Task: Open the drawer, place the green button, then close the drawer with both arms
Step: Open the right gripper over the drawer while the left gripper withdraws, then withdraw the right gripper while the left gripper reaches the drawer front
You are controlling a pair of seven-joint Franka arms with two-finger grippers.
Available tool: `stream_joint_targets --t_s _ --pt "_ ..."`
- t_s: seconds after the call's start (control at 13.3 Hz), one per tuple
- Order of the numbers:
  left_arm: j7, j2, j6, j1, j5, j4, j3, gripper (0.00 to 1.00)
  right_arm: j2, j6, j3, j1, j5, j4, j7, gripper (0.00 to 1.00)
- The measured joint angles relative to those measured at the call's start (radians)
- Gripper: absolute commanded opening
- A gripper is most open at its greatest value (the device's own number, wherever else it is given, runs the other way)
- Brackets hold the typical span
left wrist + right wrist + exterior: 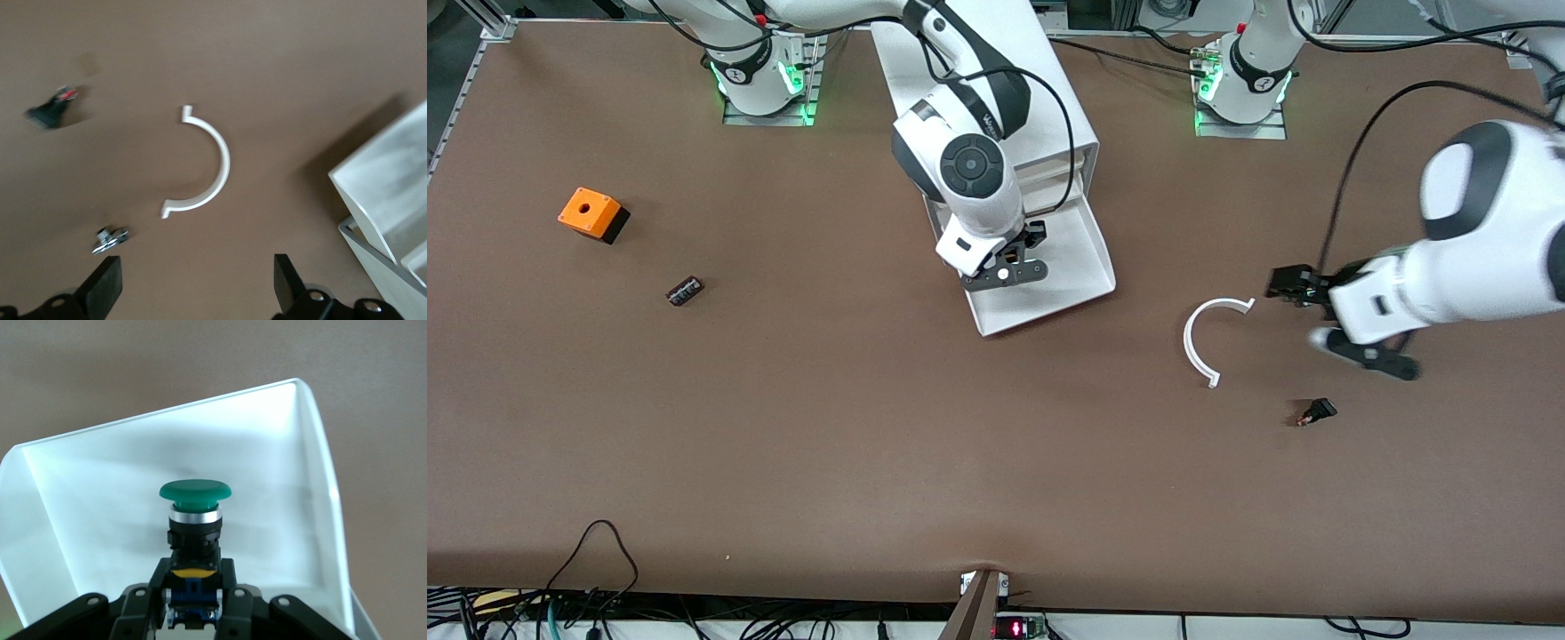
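Observation:
The drawer (1080,258) stands pulled out of the white cabinet (1005,80), toward the front camera. My right gripper (1005,272) hangs over the open tray. In the right wrist view my right gripper (195,600) is shut on the button (195,492) by its blue-and-yellow rear, with the green cap pointing at the white tray floor (93,493). My left gripper (1307,313) is open and empty over the table toward the left arm's end. Its fingers (107,285) stand wide apart in the left wrist view.
A white C-shaped ring (1208,338) lies beside the left gripper. A small black and red part (1317,412) lies nearer the front camera. A small metal piece (110,240) lies by the ring. An orange cube (591,213) and a black component (685,291) lie toward the right arm's end.

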Motion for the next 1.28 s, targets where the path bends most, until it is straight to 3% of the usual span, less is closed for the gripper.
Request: stream_joint_targets --t_s 0.38,0.45,0.53,0.6,0.68,1.06,1.28 --pt "-0.144 -0.021 -0.067 0.053 0.121 0.064 0.003 1.0 0.052 0.067 -0.002 0.01 -0.007 -0.003 0.001 0.05" --pt "-0.152 -0.029 -0.069 0.057 0.133 0.066 0.003 1.0 0.068 0.08 -0.002 0.012 -0.011 -0.003 0.001 0.14" --pt "-0.155 -0.034 -0.069 0.062 0.142 0.066 0.003 1.0 0.08 0.087 -0.002 0.014 -0.013 -0.003 0.001 0.33" --pt "-0.155 -0.036 -0.069 0.064 0.159 0.066 0.002 1.0 0.088 0.091 -0.003 0.014 -0.015 -0.004 0.001 0.62" --pt "-0.155 -0.037 -0.069 0.064 0.186 0.066 -0.004 1.0 0.09 0.093 -0.004 0.014 -0.019 -0.004 0.001 1.0" --pt "-0.219 -0.026 -0.072 0.04 0.217 0.05 -0.088 1.0 0.017 0.044 -0.045 0.015 -0.022 0.021 0.001 1.0" --pt "-0.448 0.034 -0.033 -0.01 0.216 0.039 -0.154 1.0 -0.114 -0.082 -0.176 0.016 -0.027 0.031 -0.023 1.0"
